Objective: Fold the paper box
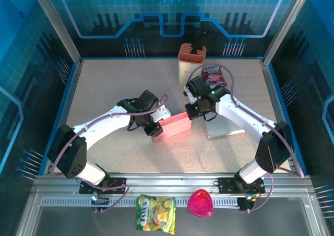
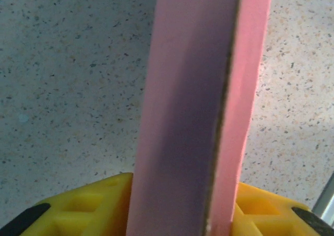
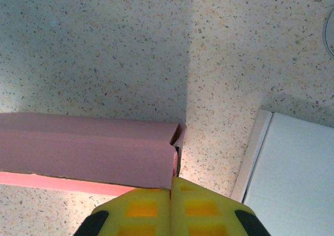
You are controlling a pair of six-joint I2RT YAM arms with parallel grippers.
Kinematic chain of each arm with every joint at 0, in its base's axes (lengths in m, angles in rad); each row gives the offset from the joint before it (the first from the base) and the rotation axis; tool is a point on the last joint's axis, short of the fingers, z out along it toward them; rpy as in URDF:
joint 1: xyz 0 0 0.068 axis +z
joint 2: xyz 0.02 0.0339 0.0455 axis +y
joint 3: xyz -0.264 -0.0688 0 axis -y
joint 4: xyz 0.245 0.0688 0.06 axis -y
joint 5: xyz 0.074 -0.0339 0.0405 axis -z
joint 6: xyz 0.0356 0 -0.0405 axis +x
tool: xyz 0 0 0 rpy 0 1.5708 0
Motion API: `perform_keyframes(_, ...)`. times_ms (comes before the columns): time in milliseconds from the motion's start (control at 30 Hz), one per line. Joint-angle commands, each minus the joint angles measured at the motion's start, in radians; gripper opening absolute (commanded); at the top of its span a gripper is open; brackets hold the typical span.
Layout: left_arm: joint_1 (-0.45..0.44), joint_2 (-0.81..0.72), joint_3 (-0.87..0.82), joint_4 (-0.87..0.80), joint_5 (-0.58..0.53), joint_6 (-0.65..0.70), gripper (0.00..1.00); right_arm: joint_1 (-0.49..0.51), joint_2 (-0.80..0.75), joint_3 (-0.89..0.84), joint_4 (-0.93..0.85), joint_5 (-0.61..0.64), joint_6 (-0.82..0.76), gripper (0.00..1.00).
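The pink paper box (image 1: 172, 125) is held up above the middle of the table, flattened and long, between my two arms. My left gripper (image 1: 155, 130) is opening at its left end. In the left wrist view the box (image 2: 193, 105) runs straight up between the yellow fingers (image 2: 88, 207), which are opening on its two sides. My right gripper (image 1: 192, 110) is at the box's right end. In the right wrist view its yellow fingertips (image 3: 171, 202) are pressed together at the box's (image 3: 88, 152) near right corner, where a thin end flap (image 3: 178, 147) runs down into the seam between them.
A white flat board (image 1: 224, 126) lies just right of the box, also in the right wrist view as the white board (image 3: 292, 168). An orange holder (image 1: 192, 56) and a snack packet (image 1: 214, 75) stand at the back. A candy bag (image 1: 155, 213) and a pink heart-shaped item (image 1: 201, 203) lie in front of the rail.
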Motion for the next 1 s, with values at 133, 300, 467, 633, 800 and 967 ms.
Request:
perform_keyframes(133,0.012,-0.075,-0.003,0.042,-0.029,-0.096,0.52,0.020,-0.040,-0.039,-0.010,0.057,0.050,0.00)
perform_keyframes(300,0.011,-0.162,-0.046,0.078,-0.019,-0.183,0.58,0.030,-0.035,-0.024,-0.015,0.073,0.087,0.00)
perform_keyframes(467,0.013,-0.237,-0.084,0.102,-0.032,-0.295,0.60,0.052,-0.026,-0.017,-0.021,0.101,0.128,0.00)
perform_keyframes(633,0.044,-0.322,-0.108,0.090,-0.067,-0.412,0.55,0.063,-0.016,-0.004,-0.036,0.118,0.160,0.00)
perform_keyframes(800,0.148,-0.352,-0.067,-0.052,-0.020,-0.555,0.41,0.069,0.004,0.016,-0.054,0.119,0.179,0.00)
perform_keyframes(967,0.193,-0.314,-0.029,-0.169,0.104,-0.567,0.35,0.075,0.014,0.026,-0.058,0.119,0.182,0.00)
